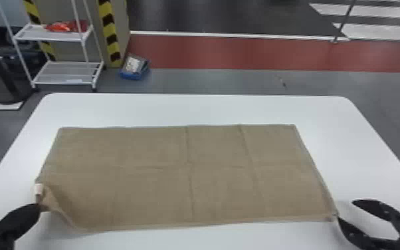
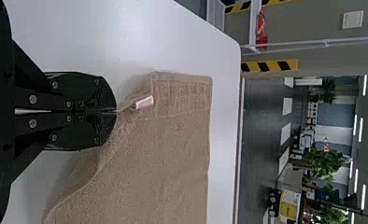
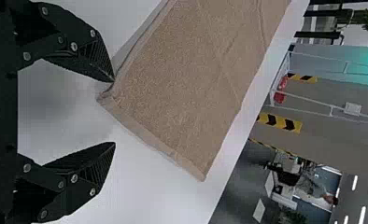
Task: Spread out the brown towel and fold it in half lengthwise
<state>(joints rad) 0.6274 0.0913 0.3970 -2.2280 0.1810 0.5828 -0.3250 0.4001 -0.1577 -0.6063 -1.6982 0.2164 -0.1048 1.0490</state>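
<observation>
In the head view the brown towel (image 1: 176, 173) lies spread flat on the white table, its near left corner lifted. My left gripper (image 1: 40, 206) holds that corner beside a white tag (image 1: 39, 188). The left wrist view shows the left gripper (image 2: 116, 111) shut on the towel's edge (image 2: 163, 154). At the near right corner, my right gripper (image 1: 345, 209) stands open, one finger at the corner. In the right wrist view the right gripper (image 3: 114, 112) has its fingers wide apart, one tip touching or just over the towel's corner (image 3: 108, 97).
White table (image 1: 209, 109) surface borders the towel on every side. Beyond the table, on the floor, stand a white shelf rack (image 1: 66, 73) at the far left and a blue box (image 1: 135, 68).
</observation>
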